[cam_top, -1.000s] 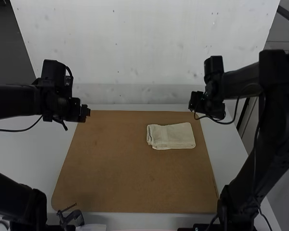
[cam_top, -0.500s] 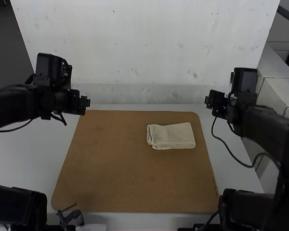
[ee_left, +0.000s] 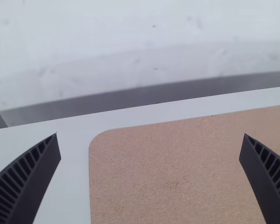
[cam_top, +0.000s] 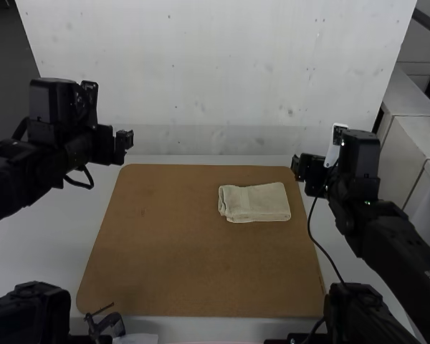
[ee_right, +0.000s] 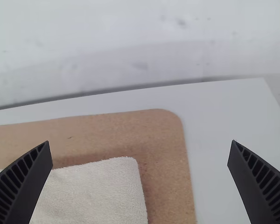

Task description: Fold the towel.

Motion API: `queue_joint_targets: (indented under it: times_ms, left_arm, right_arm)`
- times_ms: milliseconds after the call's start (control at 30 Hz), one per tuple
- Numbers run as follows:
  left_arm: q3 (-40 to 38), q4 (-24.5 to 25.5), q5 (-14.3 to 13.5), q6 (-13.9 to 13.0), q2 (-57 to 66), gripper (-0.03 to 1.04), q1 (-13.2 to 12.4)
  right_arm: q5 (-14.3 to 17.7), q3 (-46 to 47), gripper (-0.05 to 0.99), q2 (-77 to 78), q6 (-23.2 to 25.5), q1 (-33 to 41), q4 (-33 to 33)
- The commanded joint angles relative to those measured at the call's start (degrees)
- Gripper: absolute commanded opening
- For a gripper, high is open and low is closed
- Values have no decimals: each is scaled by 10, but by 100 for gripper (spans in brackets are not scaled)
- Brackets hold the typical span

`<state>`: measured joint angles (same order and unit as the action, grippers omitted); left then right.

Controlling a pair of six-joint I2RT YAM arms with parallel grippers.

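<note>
Backdrop: upright white panel [cam_top: 222, 64] (dark flecks here and there)
Table [cam_top: 50, 236]: white, brown board [cam_top: 165, 251] on it, corners rounded
Far right: pale cabinets [cam_top: 408, 147]
Far left: dark grey surface [cam_top: 7, 64]

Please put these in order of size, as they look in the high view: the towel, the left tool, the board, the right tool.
1. Board
2. Towel
3. Left tool and right tool: they look alike, so I do not rank them.
</note>
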<state>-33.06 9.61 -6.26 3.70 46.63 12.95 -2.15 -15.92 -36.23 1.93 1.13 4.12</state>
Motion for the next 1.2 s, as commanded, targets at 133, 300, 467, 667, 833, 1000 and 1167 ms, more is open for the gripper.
queue_joint_targets:
  times_ms: [133, 300, 467, 667, 833, 1000, 1167]
  left_arm:
    - [28, 10, -25, 0, -100, 99, 16]
    - [34, 28, -32, 12, -143, 99, 17]
    - [34, 40, -38, 13, -176, 99, 16]
    - [41, 41, -48, 13, -217, 99, 8]
    - [52, 45, -55, 13, -286, 99, -3]
    - [48, 63, -53, 18, -315, 98, -62]
    - [43, 77, -49, 30, -346, 98, -118]
  right_arm:
    - [15, 47, 96, 153, 6, 17, -16]
    - [19, 74, 96, 268, 6, 17, -49]
    - [27, 89, 96, 328, 6, 12, -61]
    - [39, 103, 96, 363, -9, 10, -60]
    - [39, 116, 96, 363, -11, 10, -43]
    - [42, 118, 96, 362, -14, 9, -35]
    - [44, 119, 96, 362, -17, 8, -25]
